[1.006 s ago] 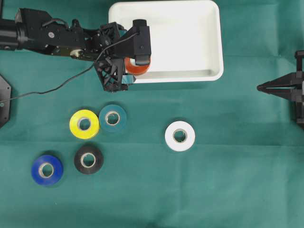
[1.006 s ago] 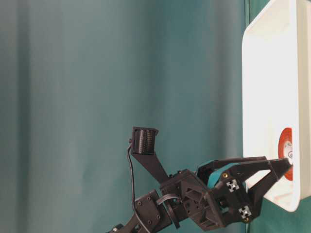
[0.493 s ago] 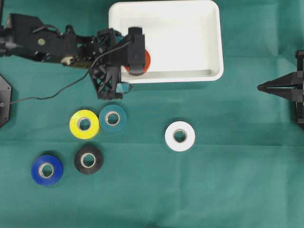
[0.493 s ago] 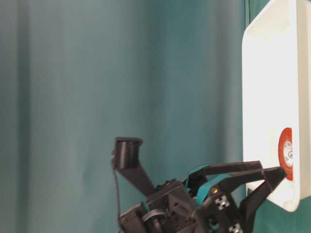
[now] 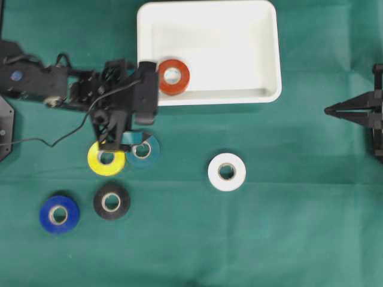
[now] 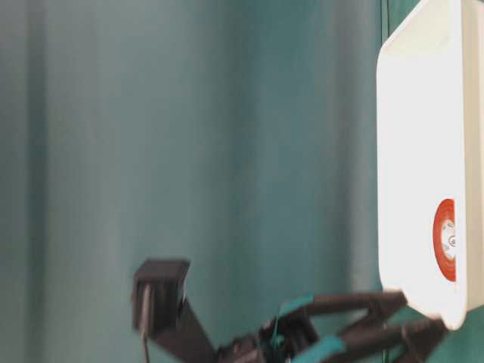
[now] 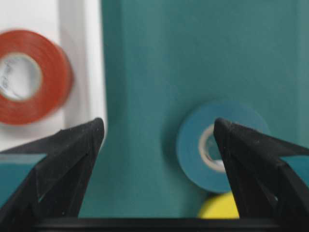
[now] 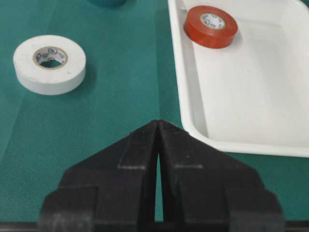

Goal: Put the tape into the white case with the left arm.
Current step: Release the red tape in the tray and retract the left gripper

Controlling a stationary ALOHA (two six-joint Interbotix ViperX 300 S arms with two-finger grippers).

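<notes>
Overhead view: one orange tape roll (image 5: 173, 76) lies flat inside the white case (image 5: 263, 36), in its lower-left corner by the rim. The left gripper (image 5: 127, 139) hangs outside the case, over the green surface (image 5: 287, 239), above the yellow roll (image 5: 106, 158) and teal roll (image 5: 142, 149); its jaws stand wide apart and hold nothing. A white roll (image 5: 227, 171), a black roll (image 5: 111, 201) and a blue roll (image 5: 59, 214) lie on the cloth too. The right gripper (image 5: 335, 110) sits parked at the right edge.

Table-level view: the orange roll rests on the case floor near the corner, clear of the blurred black and teal fingers (image 6: 355, 304) below it.

Left wrist view: the right finger of the open jaws partly hides the teal roll, with the yellow one at the bottom edge and the orange roll beyond the case wall.

Right wrist view: the jaws are pressed together, empty.

So one roll is delivered; five remain outside, and the left arm is drawing back from the case, empty.
</notes>
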